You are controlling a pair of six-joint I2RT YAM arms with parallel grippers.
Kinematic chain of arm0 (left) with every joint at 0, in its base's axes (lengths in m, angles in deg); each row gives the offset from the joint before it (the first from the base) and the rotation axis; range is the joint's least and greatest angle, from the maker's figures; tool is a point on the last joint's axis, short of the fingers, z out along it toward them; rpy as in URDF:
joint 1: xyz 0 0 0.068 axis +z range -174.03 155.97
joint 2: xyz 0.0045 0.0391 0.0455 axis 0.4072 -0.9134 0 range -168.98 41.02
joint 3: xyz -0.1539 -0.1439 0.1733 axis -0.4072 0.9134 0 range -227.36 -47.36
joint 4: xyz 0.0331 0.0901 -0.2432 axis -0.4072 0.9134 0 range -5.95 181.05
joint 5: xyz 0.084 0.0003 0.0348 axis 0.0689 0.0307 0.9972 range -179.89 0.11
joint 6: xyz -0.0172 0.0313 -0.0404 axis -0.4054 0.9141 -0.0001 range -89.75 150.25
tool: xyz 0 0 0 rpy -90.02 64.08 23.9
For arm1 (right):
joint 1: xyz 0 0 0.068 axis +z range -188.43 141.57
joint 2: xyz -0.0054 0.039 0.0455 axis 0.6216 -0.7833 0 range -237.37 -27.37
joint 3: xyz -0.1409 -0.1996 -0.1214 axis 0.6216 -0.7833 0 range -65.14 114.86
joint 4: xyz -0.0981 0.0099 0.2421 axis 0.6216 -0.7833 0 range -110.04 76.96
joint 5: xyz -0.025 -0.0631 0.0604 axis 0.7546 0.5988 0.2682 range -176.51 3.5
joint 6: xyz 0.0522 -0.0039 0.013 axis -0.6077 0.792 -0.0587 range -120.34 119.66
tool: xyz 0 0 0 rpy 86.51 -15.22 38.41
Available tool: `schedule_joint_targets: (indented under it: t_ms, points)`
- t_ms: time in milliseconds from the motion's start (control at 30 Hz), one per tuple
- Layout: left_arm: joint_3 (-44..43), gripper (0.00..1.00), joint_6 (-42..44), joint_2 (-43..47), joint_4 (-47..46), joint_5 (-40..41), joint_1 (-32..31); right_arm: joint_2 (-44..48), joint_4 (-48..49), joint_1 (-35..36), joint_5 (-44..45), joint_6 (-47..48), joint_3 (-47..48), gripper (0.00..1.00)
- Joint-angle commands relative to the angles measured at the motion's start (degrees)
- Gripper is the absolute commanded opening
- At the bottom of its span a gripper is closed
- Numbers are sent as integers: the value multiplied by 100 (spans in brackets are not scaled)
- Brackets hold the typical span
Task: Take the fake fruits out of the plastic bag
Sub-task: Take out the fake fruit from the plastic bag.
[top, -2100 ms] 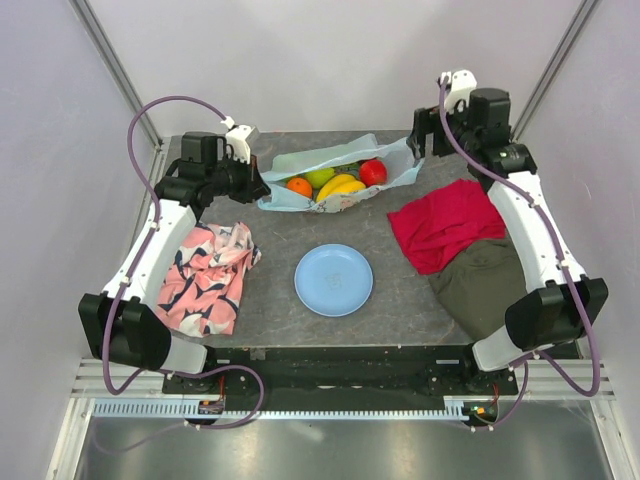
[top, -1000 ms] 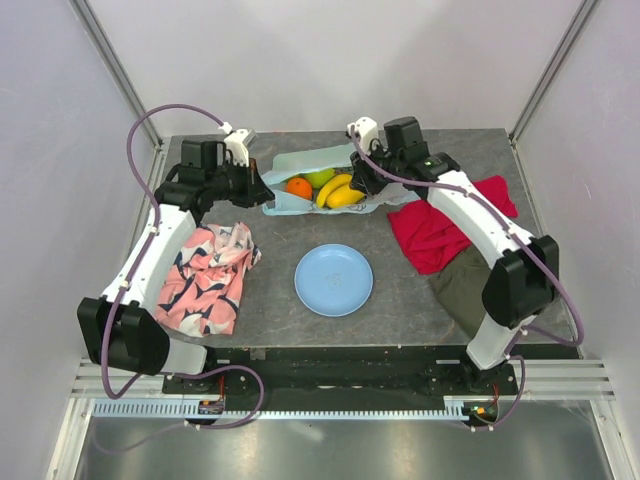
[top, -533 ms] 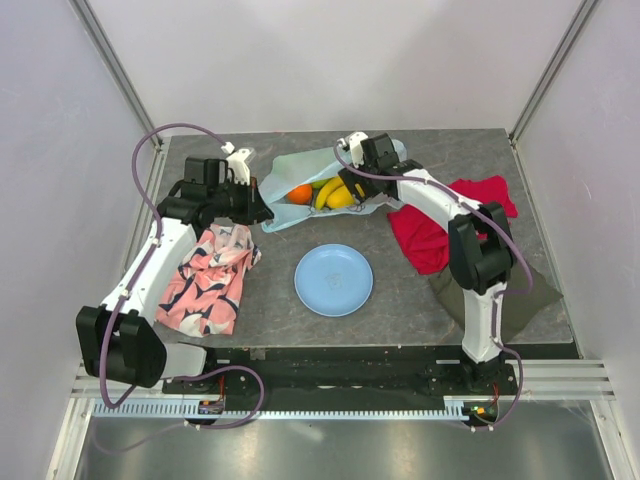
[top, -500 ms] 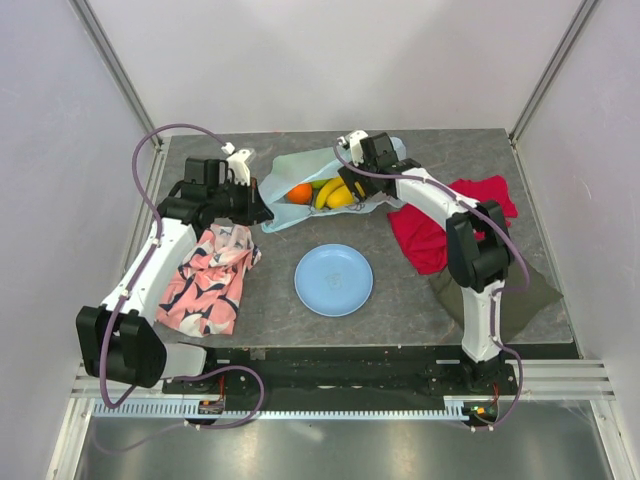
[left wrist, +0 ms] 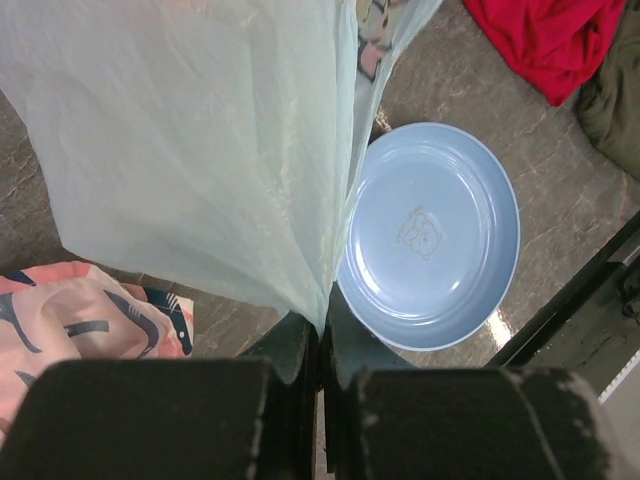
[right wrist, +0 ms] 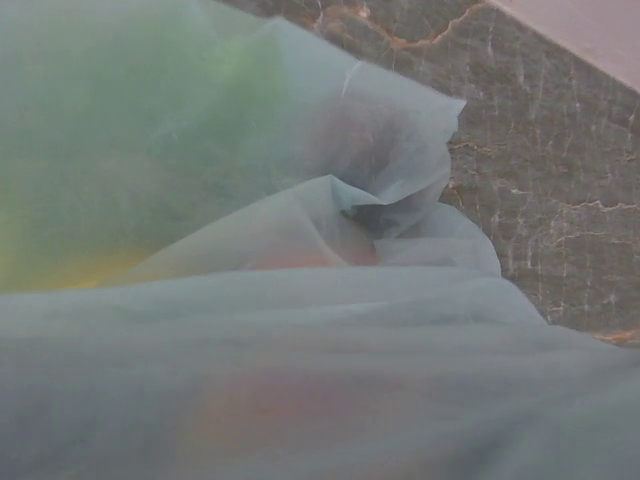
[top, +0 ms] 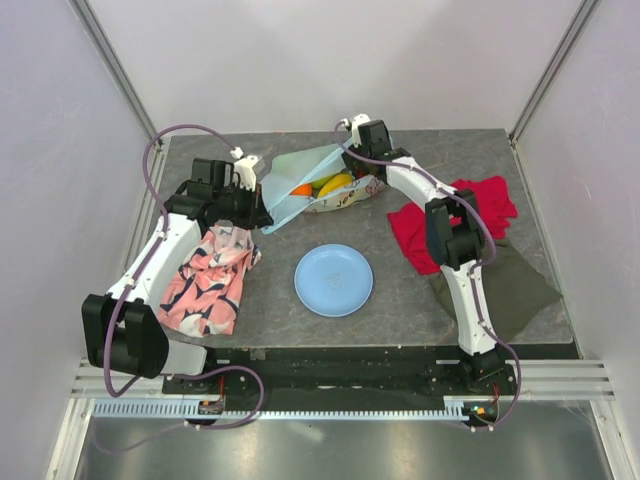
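Observation:
The pale-blue plastic bag (top: 300, 168) lies at the back middle of the table, lifted and stretched between both grippers. An orange (top: 301, 189) and a yellow banana (top: 335, 182) show at its open near side. My left gripper (top: 262, 210) is shut on the bag's left corner; the left wrist view shows the film (left wrist: 200, 140) pinched between the closed jaws of the gripper (left wrist: 322, 322). My right gripper (top: 350, 152) is at the bag's far right edge, which is drawn up to it. In the right wrist view the film (right wrist: 300, 350) hides its fingers; green, yellow and red tints show through.
A light-blue plate (top: 334, 280) sits in the table's middle and also shows in the left wrist view (left wrist: 430, 235). A pink patterned cloth (top: 208, 275) lies at the left. A red cloth (top: 480, 195) and a dark olive cloth (top: 510, 285) lie at the right.
My right gripper has swung from the far right to the left over the bag, folding the bag's right end over the fruits. The red apple is now mostly hidden. My left gripper shifted slightly.

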Motion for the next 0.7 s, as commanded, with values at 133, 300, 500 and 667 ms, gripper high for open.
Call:
schedule_joint_targets:
  t_ms: [133, 300, 500, 667]
  points:
    - [-464, 2, 422, -301, 234, 240, -13, -346, -46, -141, 356, 11, 236, 77]
    - [-649, 2, 334, -416, 120, 152, -22, 600, -81, -167, -205, -103, -202, 54]
    - [-912, 1, 70, -557, -179, 47, -75, 2339, -643, -158, -997, -288, -1097, 49]
    - [-1027, 2, -27, -557, -407, -76, -189, 3538, -844, -115, -2543, -17, -1943, 50]
